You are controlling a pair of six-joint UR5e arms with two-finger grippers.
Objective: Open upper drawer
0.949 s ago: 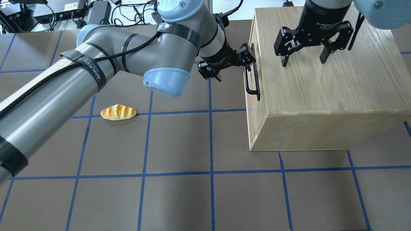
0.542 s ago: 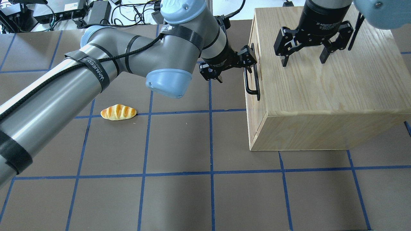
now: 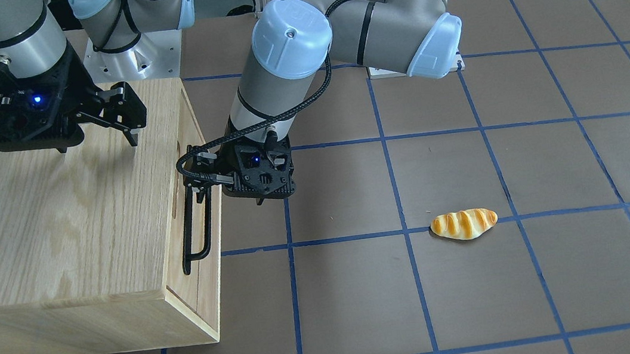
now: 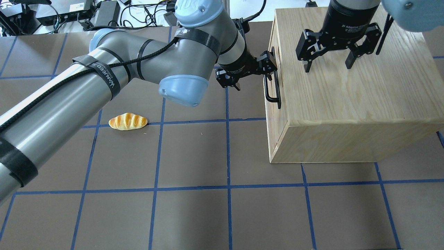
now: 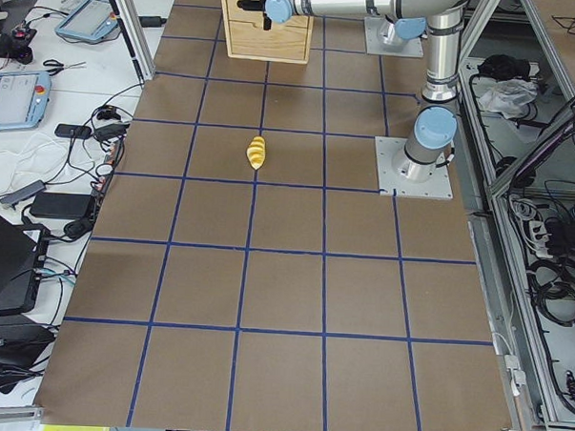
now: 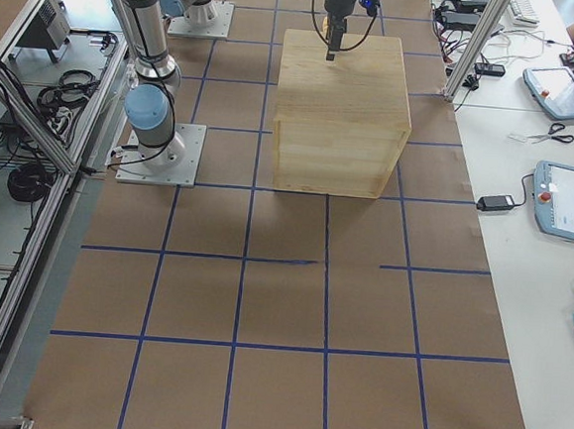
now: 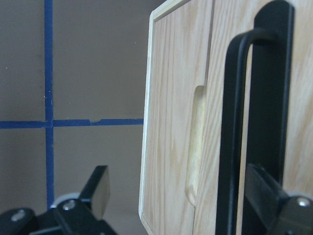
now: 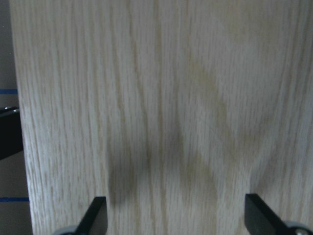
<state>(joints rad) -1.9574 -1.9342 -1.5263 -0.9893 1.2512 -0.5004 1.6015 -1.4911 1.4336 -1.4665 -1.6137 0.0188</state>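
Observation:
The upper drawer (image 4: pixel 277 113) is the light oak front panel on the cabinet's side that faces my left arm, and it sits flush with the cabinet. Its long black bar handle (image 4: pixel 271 91) shows in the front view (image 3: pixel 196 227) too. My left gripper (image 4: pixel 256 77) is open at the handle's far end. In the left wrist view the handle (image 7: pixel 230 137) stands between the spread fingers (image 7: pixel 100 191), close to the right one. My right gripper (image 4: pixel 327 67) is open and empty just above the cabinet's top (image 4: pixel 347 97).
A toy bread roll (image 4: pixel 127 121) lies on the brown gridded table to the left of the cabinet, but to its right in the front view (image 3: pixel 464 224). Cables and power boxes (image 4: pixel 69 14) lie beyond the table's far edge.
My left arm has moved down very slightly. Its gripper stays open at the handle. The right arm, the drawer and the bread roll have not moved.

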